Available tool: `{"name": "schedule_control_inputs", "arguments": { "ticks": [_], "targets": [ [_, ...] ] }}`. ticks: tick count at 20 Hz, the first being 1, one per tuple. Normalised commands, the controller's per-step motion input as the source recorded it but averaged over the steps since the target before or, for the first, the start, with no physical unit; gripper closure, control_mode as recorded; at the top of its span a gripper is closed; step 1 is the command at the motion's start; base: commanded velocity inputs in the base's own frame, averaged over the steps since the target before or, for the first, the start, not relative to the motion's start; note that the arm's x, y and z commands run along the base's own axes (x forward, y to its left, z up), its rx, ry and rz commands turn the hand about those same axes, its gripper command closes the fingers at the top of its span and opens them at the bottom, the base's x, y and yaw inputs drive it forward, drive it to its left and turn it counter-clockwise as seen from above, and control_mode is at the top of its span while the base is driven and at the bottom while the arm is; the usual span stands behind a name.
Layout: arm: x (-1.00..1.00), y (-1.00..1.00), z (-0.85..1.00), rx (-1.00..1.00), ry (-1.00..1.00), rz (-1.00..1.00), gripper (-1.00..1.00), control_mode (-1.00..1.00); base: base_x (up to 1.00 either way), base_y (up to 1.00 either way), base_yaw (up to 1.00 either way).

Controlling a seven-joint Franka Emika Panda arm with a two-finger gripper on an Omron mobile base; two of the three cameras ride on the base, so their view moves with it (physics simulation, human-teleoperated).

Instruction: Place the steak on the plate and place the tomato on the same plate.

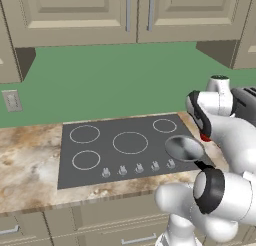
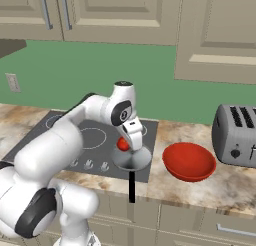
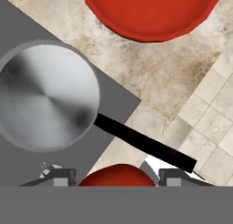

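Gripper (image 3: 116, 178) clamped on the tomato (image 3: 117, 175), hanging just above the small grey pan (image 3: 48, 95) at the stove's (image 1: 100, 160) corner; red bowl (image 2: 189, 161) sits beside it. No readable writing anywhere.

Kitchen: cooktop (image 1: 122, 147), toaster (image 2: 236, 135), cabinets (image 1: 100, 12), stone counter (image 1: 25, 160).

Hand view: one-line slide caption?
Gripper holding the tomato above the pan, red bowl beyond.
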Motion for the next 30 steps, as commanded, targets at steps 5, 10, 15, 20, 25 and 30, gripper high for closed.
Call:
{"name": "schedule_control_inputs", "arguments": {
  "ticks": [5,10,15,20,25,30],
  "targets": [
    [0.0,0.2,0.0,-0.02,0.01,0.0,1.0,-1.0,0.0,0.0,0.0],
    [-0.11,0.14,0.0,0.0,0.0,0.0,1.0,-1.0,0.0,0.0,0.0],
    [-0.15,0.34,0.0,0.0,0.0,0.0,1.0,1.0,-0.1,0.29,0.0],
    [0.0,0.0,0.0,0.0,0.0,0.0,1.0,1.0,-0.22,0.8,0.0],
    [0.0,0.0,0.0,0.0,0.0,0.0,1.0,1.0,-0.05,0.88,0.0],
    [0.0,0.0,0.0,0.0,0.0,0.0,1.0,1.0,0.0,0.88,0.0]
  ]
}}
